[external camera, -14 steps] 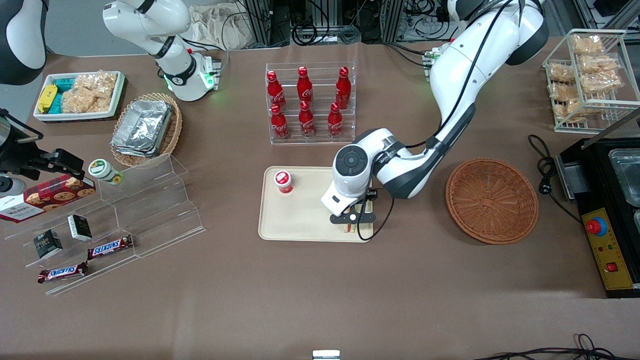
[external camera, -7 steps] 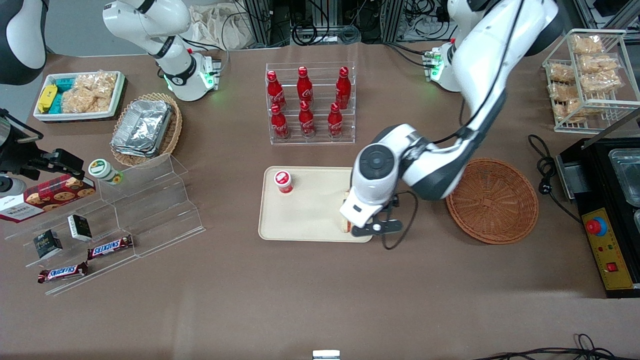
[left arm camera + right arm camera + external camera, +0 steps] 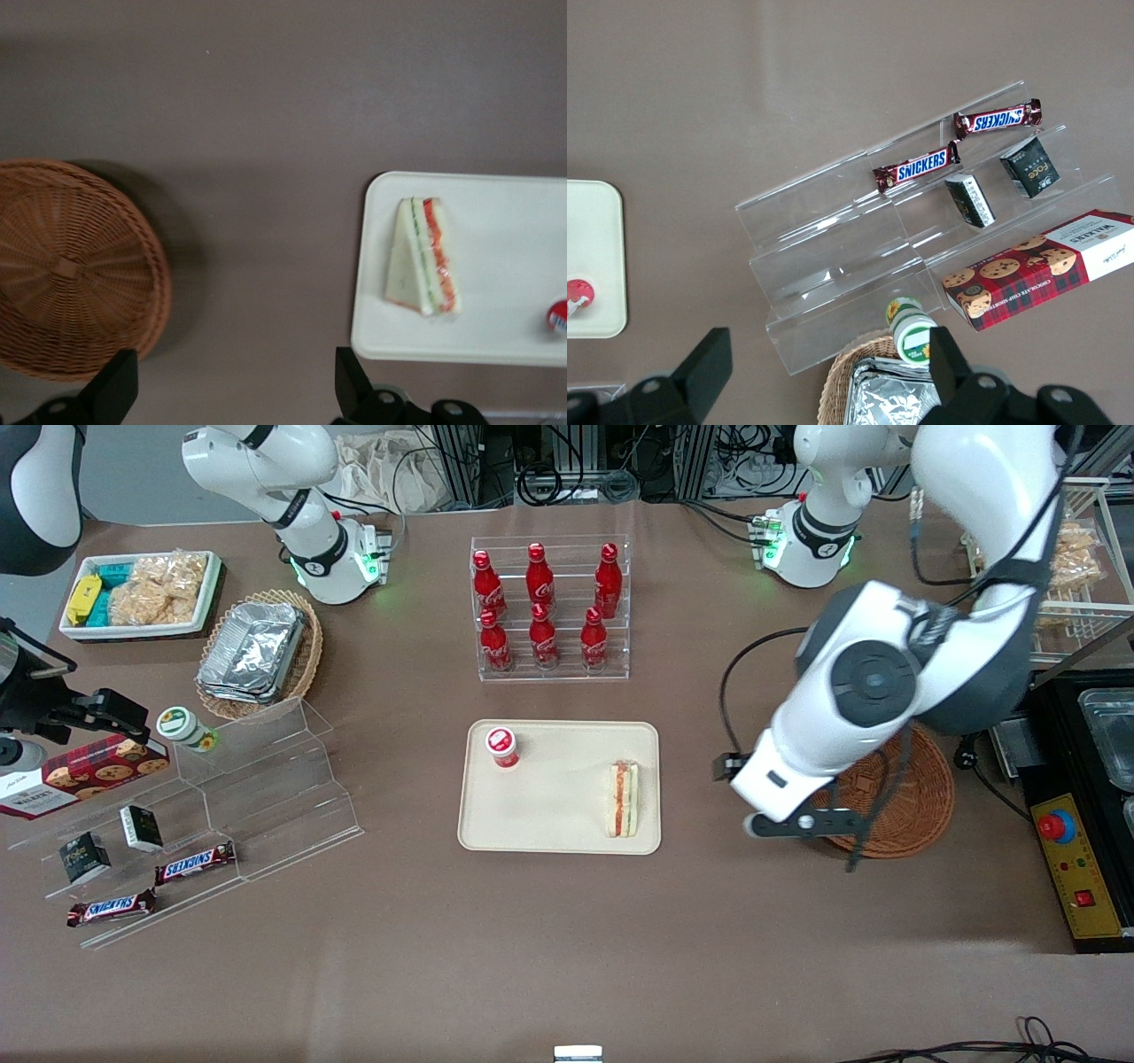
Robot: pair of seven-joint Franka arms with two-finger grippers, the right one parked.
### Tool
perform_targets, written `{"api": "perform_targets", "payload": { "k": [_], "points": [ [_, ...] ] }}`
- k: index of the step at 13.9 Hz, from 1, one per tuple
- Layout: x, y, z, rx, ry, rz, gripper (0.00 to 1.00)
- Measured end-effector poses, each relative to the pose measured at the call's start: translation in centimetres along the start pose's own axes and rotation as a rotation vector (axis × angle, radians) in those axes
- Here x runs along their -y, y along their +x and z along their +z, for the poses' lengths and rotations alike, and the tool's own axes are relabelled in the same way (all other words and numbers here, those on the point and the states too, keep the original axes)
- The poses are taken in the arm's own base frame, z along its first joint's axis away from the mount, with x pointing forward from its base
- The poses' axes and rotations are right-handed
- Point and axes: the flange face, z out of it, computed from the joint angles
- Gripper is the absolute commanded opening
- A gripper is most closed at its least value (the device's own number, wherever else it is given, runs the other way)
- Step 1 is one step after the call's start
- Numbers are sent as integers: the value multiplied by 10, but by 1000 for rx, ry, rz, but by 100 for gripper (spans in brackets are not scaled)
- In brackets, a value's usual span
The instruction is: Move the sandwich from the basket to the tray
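Sandwich [image 3: 624,799] lies on the tray [image 3: 549,815], near the edge facing the basket [image 3: 921,797], cut side w/ red, orange & green stripes up. Small red-capped bottle [image 3: 502,746] stands upright on the tray too, well apart from it. Claw [image 3: 232,394] hangs above bare table between tray & basket, fingers [image 3: 113,390] spread wide, nothing in them. Basket's empty.

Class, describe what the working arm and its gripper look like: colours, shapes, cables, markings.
The working arm has glossy white rounded shells, dark grey joint sections and a round grey cap. A black cable loops along it. Its gripper, above the table between basket and tray, has black fingers.
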Motion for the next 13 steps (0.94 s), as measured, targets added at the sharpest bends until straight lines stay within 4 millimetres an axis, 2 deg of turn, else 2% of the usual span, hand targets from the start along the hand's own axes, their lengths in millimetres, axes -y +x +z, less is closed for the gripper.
{"api": "perform_targets", "payload": {
  "k": [3,6,7,9,11,13],
  "points": [
    [73,-15,-16,25,-32,99,100],
    [161,-47,-28,33,-50,142,100],
    [182,-58,-32,32,-43,139,100],
    [199,-72,-40,23,-33,131,100],
    [201,-76,-49,6,2,145,100],
    [200,-73,-67,-21,34,168,100]
  ]
}}
